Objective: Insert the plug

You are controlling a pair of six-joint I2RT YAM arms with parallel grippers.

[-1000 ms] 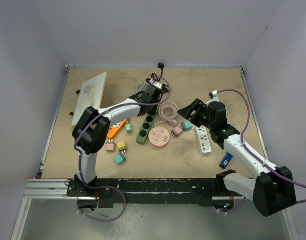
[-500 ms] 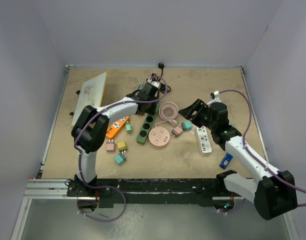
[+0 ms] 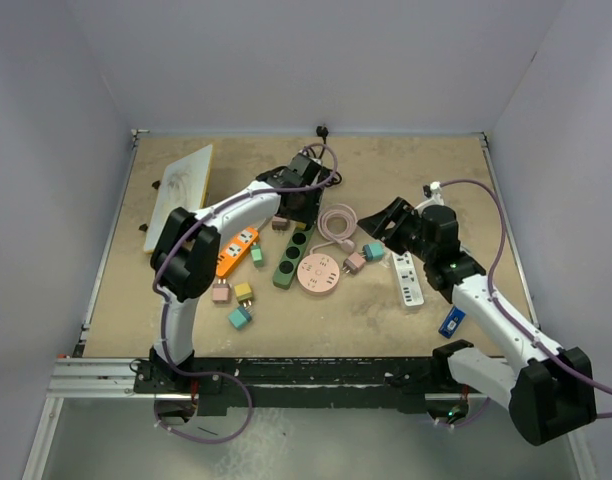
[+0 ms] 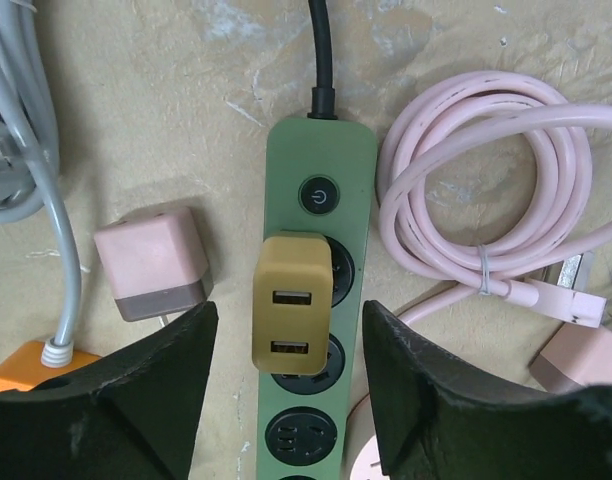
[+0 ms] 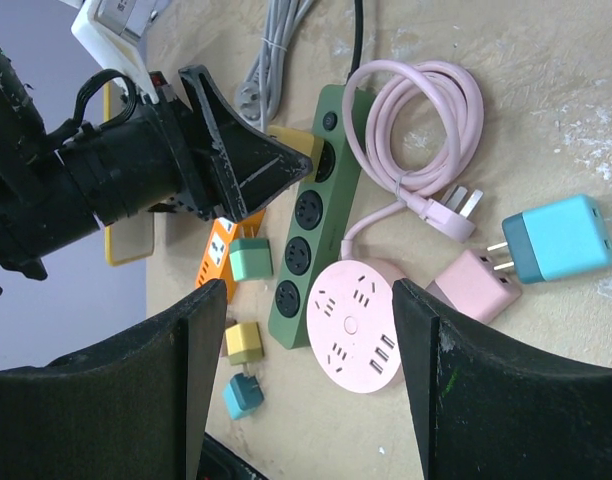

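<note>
The green power strip point(image 4: 291, 160) lies flat. Near it, the right gripper point(image 5: 311, 290) hangs wide open and empty. The left gripper point(image 4: 288, 320) is open too, with its jaws either side of the mustard plug point(image 4: 291, 290) and not touching it. The plug sits in the strip's first socket. It is likely light, rigid, smooth plastic; grip its flat sides.
</note>
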